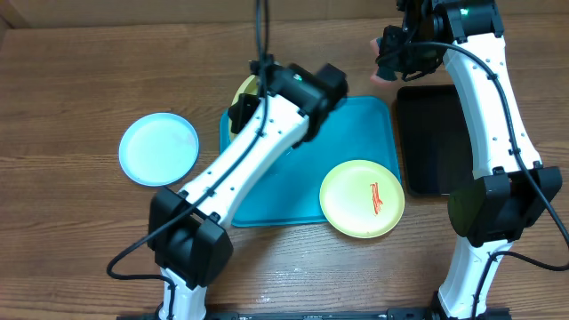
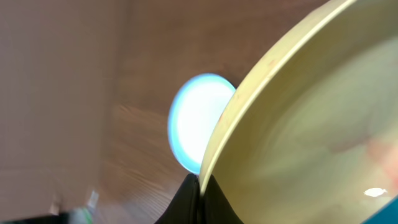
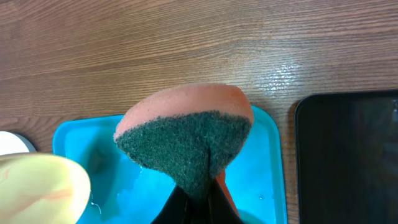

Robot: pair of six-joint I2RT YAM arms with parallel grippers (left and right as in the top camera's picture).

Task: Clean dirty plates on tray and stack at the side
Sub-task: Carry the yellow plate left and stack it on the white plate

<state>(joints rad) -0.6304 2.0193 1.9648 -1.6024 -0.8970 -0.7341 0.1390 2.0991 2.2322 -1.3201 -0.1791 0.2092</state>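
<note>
Left wrist: plate (image 2: 298, 124) in left gripper (image 2: 199, 185)

Smeared plate (image 1: 360, 203) on tray (image 1: 363, 126) corner

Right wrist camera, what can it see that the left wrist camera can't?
Only the right wrist view shows the sponge and the black tray. Both show the turquoise tray, the blue plate, the yellow plate, lifted up, and the wooden table.
</note>
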